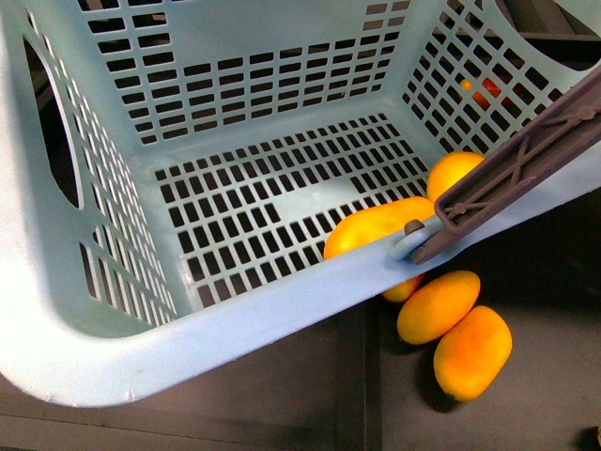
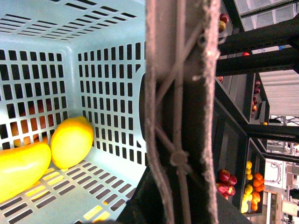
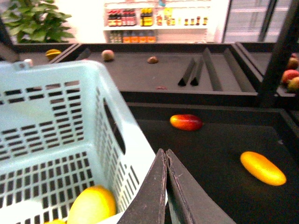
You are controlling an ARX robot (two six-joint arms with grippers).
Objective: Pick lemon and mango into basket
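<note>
With a lemon (image 1: 454,173) and a mango (image 1: 376,228) already lying at the lower right of the basket (image 1: 235,324), the right gripper (image 3: 166,161), jaws pressed together and empty, should open wide before descending squarely over another fruit; the left gripper's state I cannot tell.

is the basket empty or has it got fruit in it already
Not empty. The basket holds two yellow fruits in one corner: a rounder lemon and a longer mango beside it.
</note>
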